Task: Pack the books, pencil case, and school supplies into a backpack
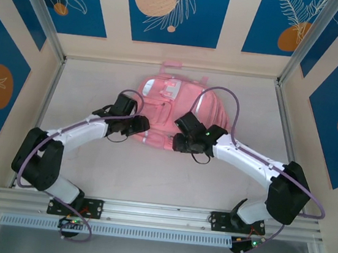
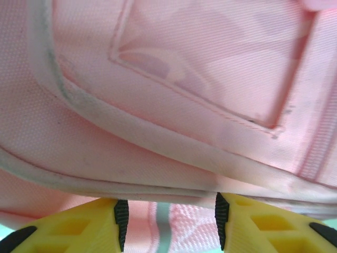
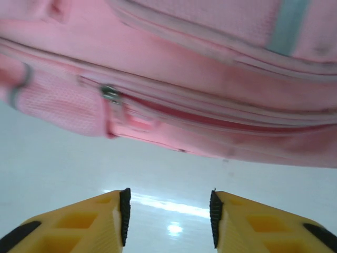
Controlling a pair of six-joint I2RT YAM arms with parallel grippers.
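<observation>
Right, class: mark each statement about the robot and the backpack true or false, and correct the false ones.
1. The backpack is pink. True.
2. The right fingers are clamped shut on the backpack. False: they stand apart, with white table between them.
3. The backpack stands upright. False: it lies flat on the table.
4. The left fingers are close up against the backpack. True.

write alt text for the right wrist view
A pink backpack spans the upper half, a metal zip pull at its left. Below, the right pincer, yellow-fingered, stands open over the white table, holding nothing.
</observation>
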